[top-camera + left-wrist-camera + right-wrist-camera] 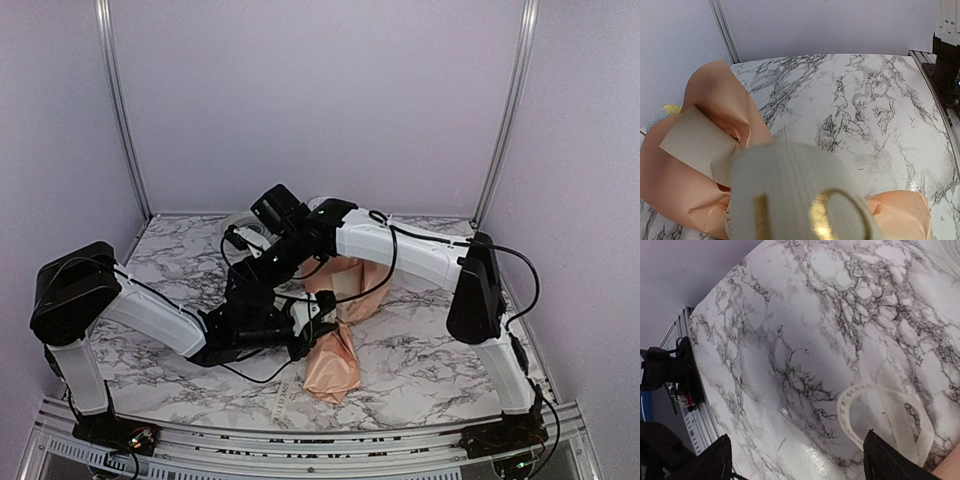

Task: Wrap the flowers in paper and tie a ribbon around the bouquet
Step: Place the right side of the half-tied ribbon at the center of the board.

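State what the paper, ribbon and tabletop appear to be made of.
Paper: thin matte peach paper, seemingly; it creases and crinkles.
Ribbon: cream fabric, probably sheer weave; marble shows through its loop.
Table: marble-look top, slightly glossy; veining could be printed laminate.

Soft even light; near ribbon [795, 195] blurred
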Robot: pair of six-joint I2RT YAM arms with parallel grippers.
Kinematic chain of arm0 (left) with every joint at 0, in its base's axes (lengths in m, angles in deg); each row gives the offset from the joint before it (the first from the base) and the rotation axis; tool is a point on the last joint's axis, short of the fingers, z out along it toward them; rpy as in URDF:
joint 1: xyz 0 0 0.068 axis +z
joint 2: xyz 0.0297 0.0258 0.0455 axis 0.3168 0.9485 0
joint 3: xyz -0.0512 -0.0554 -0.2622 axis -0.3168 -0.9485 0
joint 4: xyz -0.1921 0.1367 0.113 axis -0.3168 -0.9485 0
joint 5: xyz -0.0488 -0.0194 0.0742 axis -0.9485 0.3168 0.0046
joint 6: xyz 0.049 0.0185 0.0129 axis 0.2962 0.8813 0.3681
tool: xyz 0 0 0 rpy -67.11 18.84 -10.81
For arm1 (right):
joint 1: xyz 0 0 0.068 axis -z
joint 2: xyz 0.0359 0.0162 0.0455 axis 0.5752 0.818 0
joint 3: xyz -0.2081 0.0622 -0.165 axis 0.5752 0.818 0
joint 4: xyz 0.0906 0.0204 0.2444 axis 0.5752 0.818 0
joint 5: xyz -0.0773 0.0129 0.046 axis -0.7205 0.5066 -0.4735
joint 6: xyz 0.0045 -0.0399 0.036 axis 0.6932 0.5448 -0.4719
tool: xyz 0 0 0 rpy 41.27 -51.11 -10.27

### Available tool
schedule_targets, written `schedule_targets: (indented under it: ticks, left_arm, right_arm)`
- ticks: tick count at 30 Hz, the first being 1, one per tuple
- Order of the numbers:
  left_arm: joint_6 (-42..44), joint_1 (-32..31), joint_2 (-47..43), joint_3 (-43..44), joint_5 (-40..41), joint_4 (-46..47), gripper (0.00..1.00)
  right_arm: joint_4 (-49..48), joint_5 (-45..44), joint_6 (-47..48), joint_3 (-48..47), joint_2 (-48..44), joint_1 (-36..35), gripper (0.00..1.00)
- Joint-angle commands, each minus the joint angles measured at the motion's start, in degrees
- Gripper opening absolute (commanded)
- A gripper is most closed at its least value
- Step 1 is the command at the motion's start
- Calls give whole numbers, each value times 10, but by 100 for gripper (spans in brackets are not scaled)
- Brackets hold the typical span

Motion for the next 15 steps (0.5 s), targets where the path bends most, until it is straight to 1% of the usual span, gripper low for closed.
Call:
schedule_targets:
  ticks: [1,3,4,5,7,8,11,15]
  left_arm:
    - [8,-2,-11,2,0,-11,0]
    - [9,-2,-11,3,2,-12,0]
    - [9,-2,-12,3,1,-13,0]
    - [8,-2,-13,3,-1,-12,0]
    - [9,-3,-13,4,-2,-13,0]
    - [10,-2,-13,3,0,-13,0]
    - [12,-2,-14,1,4,-14,0]
    - [4,-2,-15,-1,-4,-14,0]
  right_arm:
    - [-93,70,-33,27,-89,16,87]
    - [-20,-64,-32,-10,-72,17,88]
    - [8,-88,-28,-27,-60,17,88]
    - [20,-67,-19,-34,-50,17,86]
    - [6,60,4,-16,-45,15,81]
    - [-10,96,11,5,-53,10,80]
    - [-79,84,22,81,-114,5,83]
    - [-231,119,-22,205,-234,48,86]
